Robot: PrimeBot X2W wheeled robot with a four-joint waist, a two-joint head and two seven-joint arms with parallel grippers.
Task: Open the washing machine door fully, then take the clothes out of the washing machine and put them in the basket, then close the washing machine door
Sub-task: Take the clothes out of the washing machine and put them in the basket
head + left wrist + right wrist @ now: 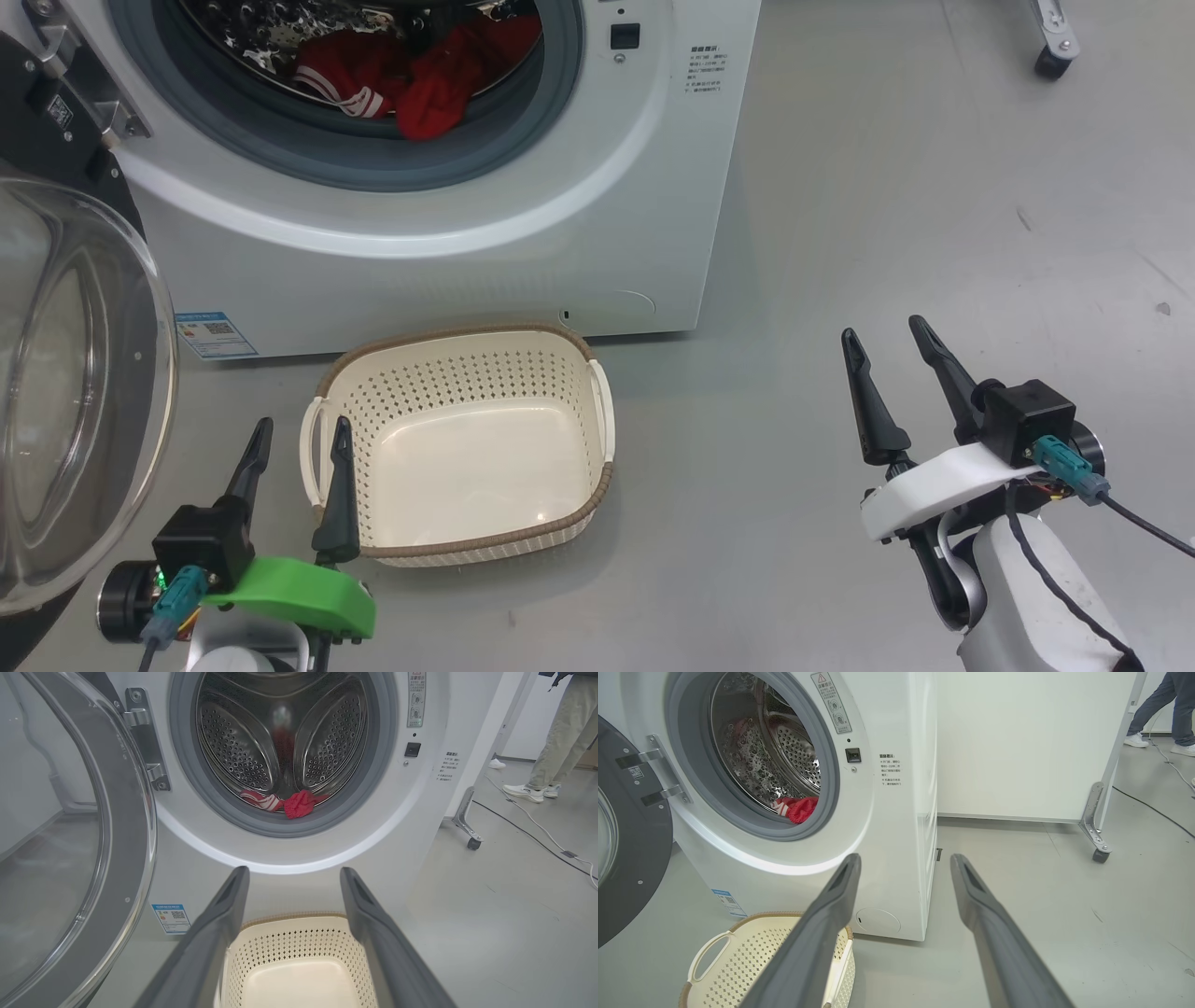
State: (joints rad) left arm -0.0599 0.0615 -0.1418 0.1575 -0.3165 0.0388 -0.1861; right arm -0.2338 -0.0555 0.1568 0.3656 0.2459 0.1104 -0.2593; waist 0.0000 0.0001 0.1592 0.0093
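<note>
**Door wide open, red clothes in the drum**

Both my grippers hang with their fingers spread and hold nothing. The left gripper [304,425] is at the near left corner of the small cream perforated plastic basket [467,332]. The right gripper [882,329] hangs over open grey floor [887,187], off the right corner of the big white front-loading washing machine [448,252].

The basket sits mouth up just before the machine's foot, with its long axis along the machine's front. The round black-rimmed glass door [75,392] stands swung out at the machine's left. The bright red, white-striped clothes [420,84] lie on the drum's lower lip.
</note>
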